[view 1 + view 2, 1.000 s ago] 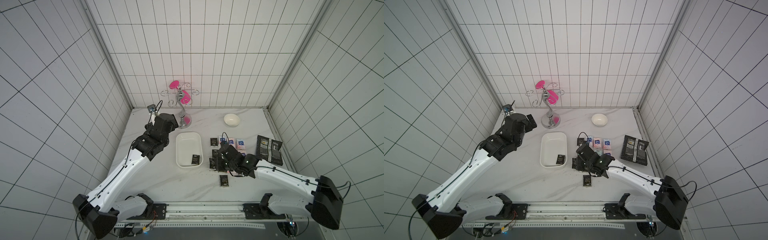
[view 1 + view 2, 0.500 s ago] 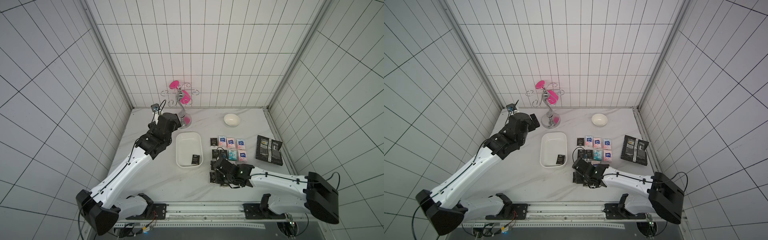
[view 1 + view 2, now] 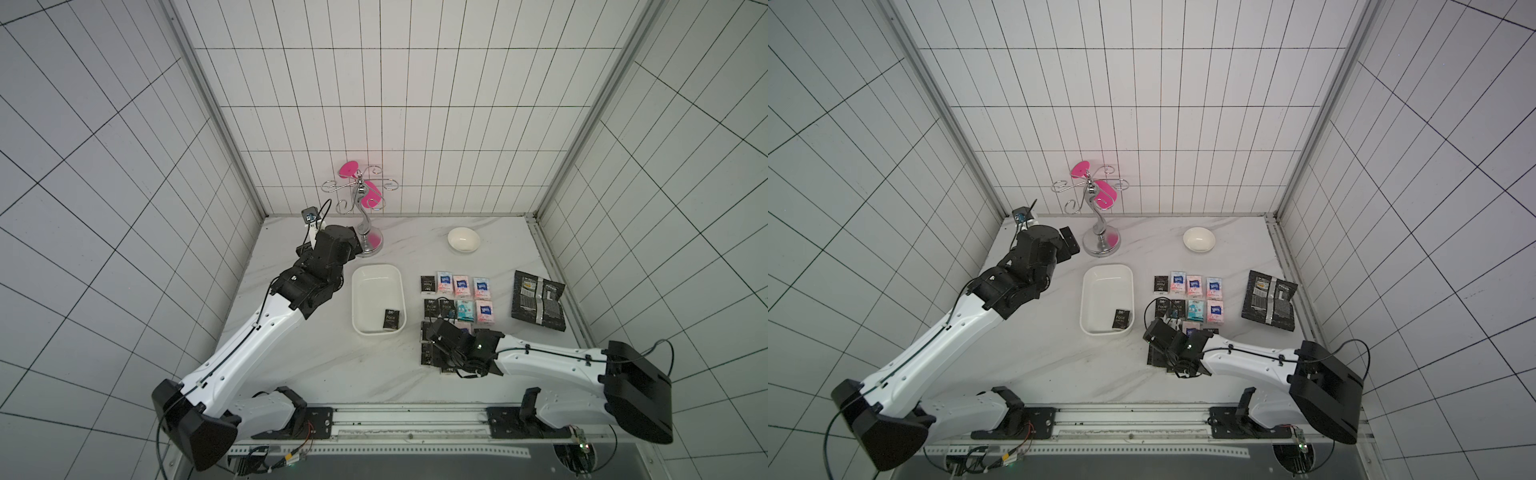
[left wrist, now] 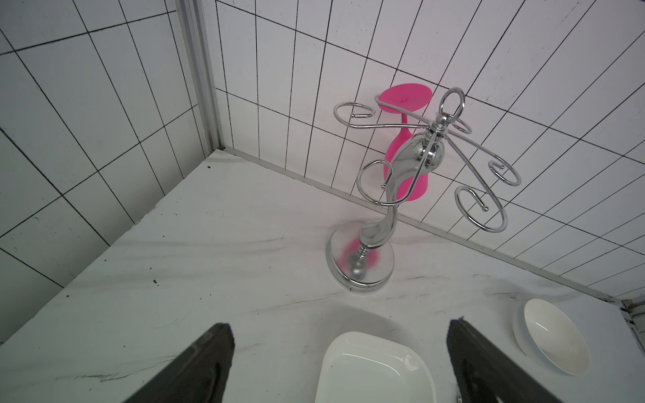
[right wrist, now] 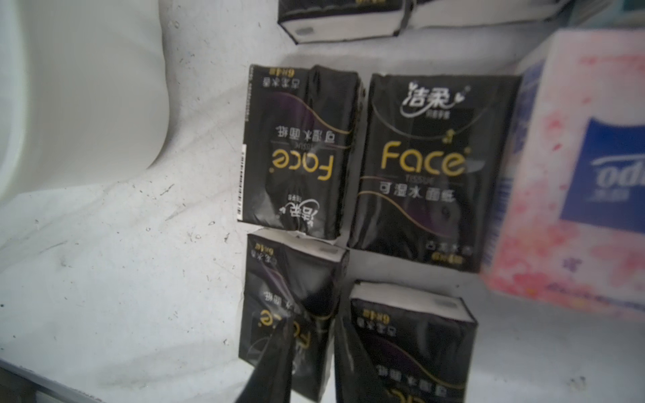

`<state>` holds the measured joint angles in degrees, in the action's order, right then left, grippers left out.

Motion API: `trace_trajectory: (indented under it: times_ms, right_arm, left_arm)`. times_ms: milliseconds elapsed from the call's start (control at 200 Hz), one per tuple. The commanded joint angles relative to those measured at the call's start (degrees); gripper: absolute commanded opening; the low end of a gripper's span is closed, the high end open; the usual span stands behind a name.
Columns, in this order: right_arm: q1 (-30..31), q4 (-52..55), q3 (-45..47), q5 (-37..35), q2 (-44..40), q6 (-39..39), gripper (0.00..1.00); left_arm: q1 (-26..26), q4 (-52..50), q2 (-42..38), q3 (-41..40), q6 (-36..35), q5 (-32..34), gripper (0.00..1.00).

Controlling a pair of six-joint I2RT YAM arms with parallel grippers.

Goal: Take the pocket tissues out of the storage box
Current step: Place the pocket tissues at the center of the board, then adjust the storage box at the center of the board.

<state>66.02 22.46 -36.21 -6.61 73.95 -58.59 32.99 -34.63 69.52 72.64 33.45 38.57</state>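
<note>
One black Face pack [image 3: 392,320] lay in the storage box [image 3: 358,291], in the box corner nearest the surface's front edge. The other pocket tissues [image 3: 461,287] lay in rows toward the right edge. Our right hand [image 5: 314,319], fingers narrowly parted, sat low over a front-row pack, so we judged this the start of a grasp. Next came the closing of its fingers. Our left hand [image 4: 340,326] hung spread wide and empty.

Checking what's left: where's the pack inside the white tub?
In both top views, the black pack lies in the tub's near right corner, closest to the packs laid out on the table.
</note>
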Motion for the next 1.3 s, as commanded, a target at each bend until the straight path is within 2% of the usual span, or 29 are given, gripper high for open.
trace_trajectory:
  times_ms: [0, 205, 310, 465, 595, 720, 865, 1170, 1299]
  right_arm:
    - [0.4, 4.1, -1.8, -2.5, -1.7, 1.1, 0.32]
    - [0.6, 11.0, -7.1, -7.9, -5.5, 4.8, 0.37]
    - [-0.6, 11.8, -11.7, -11.3, -5.2, 10.6, 0.41]
    - [-5.0, 10.5, -22.5, -9.2, 3.1, 21.2, 0.45]
    - [-9.6, 5.9, -28.5, -4.2, 11.2, 25.2, 0.45]
    - [-13.1, 4.0, -34.3, -0.9, 19.3, 27.3, 0.46]
    - [-13.7, 4.1, -39.8, -0.2, 26.2, 29.1, 0.46]
    - [-14.3, 4.0, -43.7, 2.4, 34.2, 29.2, 0.46]
    - [-14.3, 3.3, -44.1, 3.8, 36.3, 28.8, 0.41]
  left_arm:
    - [-0.1, 0.5, -1.0, 0.0, -0.6, 0.4, 0.98]
    - [-0.3, 0.5, -1.1, 0.1, -0.5, 0.2, 0.98]
    - [-0.2, 0.5, -1.0, 0.0, 0.1, -0.6, 0.99]
    - [0.4, -0.3, -0.4, 0.0, 0.8, -0.9, 0.98]
    - [1.3, -1.1, -1.1, -0.2, 1.0, -0.2, 0.98]
    - [1.2, -1.6, -2.5, -0.2, 0.9, 0.6, 0.99]
    - [1.2, -1.6, -2.7, 0.2, 0.6, 0.5, 0.98]
    - [1.2, -1.5, -1.5, 1.1, 0.2, 0.5, 0.99]
    - [1.2, -1.5, -1.4, 1.2, 0.0, 0.7, 0.99]
